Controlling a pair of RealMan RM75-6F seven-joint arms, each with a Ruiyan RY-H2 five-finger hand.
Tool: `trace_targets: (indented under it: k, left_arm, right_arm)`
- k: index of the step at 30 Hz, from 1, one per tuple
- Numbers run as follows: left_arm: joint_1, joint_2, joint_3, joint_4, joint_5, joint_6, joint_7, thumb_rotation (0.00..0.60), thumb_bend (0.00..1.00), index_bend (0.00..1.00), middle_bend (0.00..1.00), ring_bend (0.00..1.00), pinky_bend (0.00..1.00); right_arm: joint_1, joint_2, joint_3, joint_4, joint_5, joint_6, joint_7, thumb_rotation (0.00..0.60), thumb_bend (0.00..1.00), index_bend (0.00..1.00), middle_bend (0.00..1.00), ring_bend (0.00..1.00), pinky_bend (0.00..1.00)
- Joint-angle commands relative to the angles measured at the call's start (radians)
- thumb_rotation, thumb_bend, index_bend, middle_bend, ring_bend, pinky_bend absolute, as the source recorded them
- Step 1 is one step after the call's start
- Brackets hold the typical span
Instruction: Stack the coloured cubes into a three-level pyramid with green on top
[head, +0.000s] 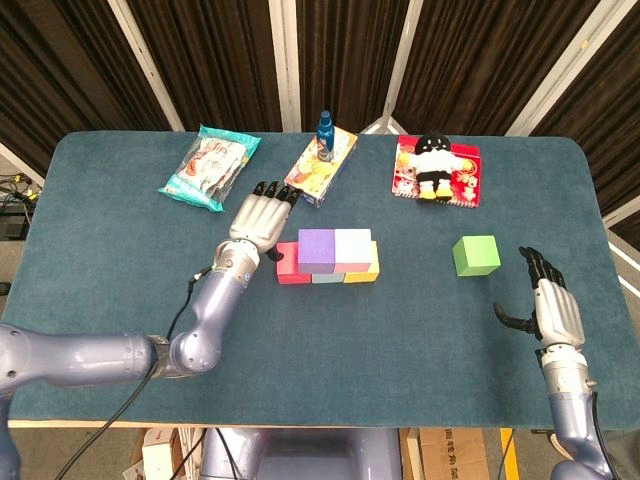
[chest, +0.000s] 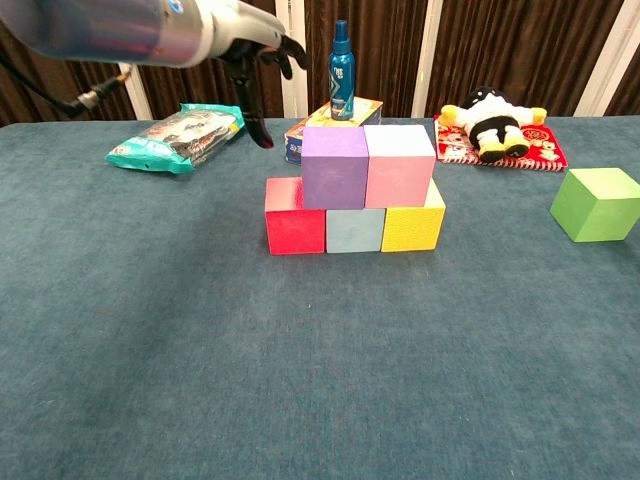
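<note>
Dark curtains hang behind a table (head: 120, 300) covered in blue-green cloth; at its middle stand two levels of cubes, a red cube (chest: 294, 216), a pale blue cube (chest: 354, 229) and a yellow cube (chest: 413, 227) touching in a row, with a purple cube (chest: 334, 167) and a pink cube (chest: 399, 165) side by side on top of them; the green cube (head: 476, 255) sits alone on the cloth well to the right of the stack, matte, bright and flat on one face; the left hand (head: 256, 220) hovers just left of and behind the stack, fingers spread and holding nothing; the right hand (head: 545, 304) is raised near the table's right front edge, fingers apart and empty, near the green cube but clear of it; along the far side lie a snack bag (head: 209, 166), a printed box (head: 321, 164) with a blue bottle (chest: 342, 71) standing on it, and a plush toy (head: 435, 167) on a red packet (head: 464, 174); the head view shows both hands and the stack from above, while the chest view shows the stack's front faces and the left hand with its forearm, the right hand lying outside its frame.
</note>
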Motion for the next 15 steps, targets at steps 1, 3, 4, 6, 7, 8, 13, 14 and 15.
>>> trace_targets:
  k: [1, 3, 4, 6, 7, 8, 13, 14, 15]
  left_arm:
    - [0.048, 0.067, 0.004, -0.080, 0.030, 0.027, -0.042, 0.600, 0.20, 0.00, 0.06, 0.00, 0.05]
    - [0.079, 0.097, 0.010, -0.122, 0.063, 0.050, -0.072, 0.600, 0.20, 0.00, 0.06, 0.00, 0.05]
    - [0.094, 0.111, 0.014, -0.142, 0.082, 0.065, -0.086, 0.600, 0.19, 0.00, 0.05, 0.00, 0.05]
    - [0.144, 0.155, 0.032, -0.204, 0.149, 0.115, -0.123, 0.600, 0.18, 0.00, 0.04, 0.00, 0.05]
    - [0.160, 0.167, 0.037, -0.223, 0.171, 0.130, -0.134, 0.600, 0.16, 0.00, 0.03, 0.00, 0.05]
    - [0.178, 0.182, 0.044, -0.244, 0.192, 0.151, -0.146, 0.600, 0.15, 0.00, 0.03, 0.00, 0.05]
    - [0.298, 0.276, 0.105, -0.387, 0.311, 0.264, -0.205, 0.600, 0.13, 0.00, 0.00, 0.00, 0.05]
    - [0.331, 0.300, 0.127, -0.425, 0.344, 0.293, -0.216, 0.600, 0.13, 0.00, 0.00, 0.00, 0.05]
    - [0.350, 0.312, 0.140, -0.445, 0.367, 0.310, -0.223, 0.600, 0.13, 0.00, 0.00, 0.00, 0.05]
  right_arm:
    - [0.001, -0.001, -0.003, 0.000, -0.003, 0.000, -0.004, 0.600, 0.34, 0.00, 0.00, 0.00, 0.00]
    - [0.001, -0.002, -0.004, 0.001, -0.005, 0.002, -0.008, 0.600, 0.34, 0.00, 0.00, 0.00, 0.00]
    - [0.001, -0.002, -0.004, 0.001, -0.005, 0.003, -0.009, 0.600, 0.34, 0.00, 0.00, 0.00, 0.00]
    - [0.001, -0.004, -0.004, 0.003, -0.007, 0.007, -0.013, 0.600, 0.34, 0.00, 0.00, 0.00, 0.00]
    - [0.001, -0.005, -0.004, 0.004, -0.008, 0.008, -0.013, 0.600, 0.34, 0.00, 0.00, 0.00, 0.00]
    - [0.001, -0.005, -0.005, 0.004, -0.009, 0.008, -0.014, 0.600, 0.34, 0.00, 0.00, 0.00, 0.00]
    - [0.000, -0.005, -0.009, 0.000, -0.018, 0.014, -0.022, 0.600, 0.34, 0.00, 0.00, 0.00, 0.00]
    - [0.000, -0.004, -0.010, -0.001, -0.022, 0.016, -0.027, 0.600, 0.34, 0.00, 0.00, 0.00, 0.00]
    - [0.001, -0.004, -0.011, -0.002, -0.024, 0.017, -0.030, 0.600, 0.34, 0.00, 0.00, 0.00, 0.00]
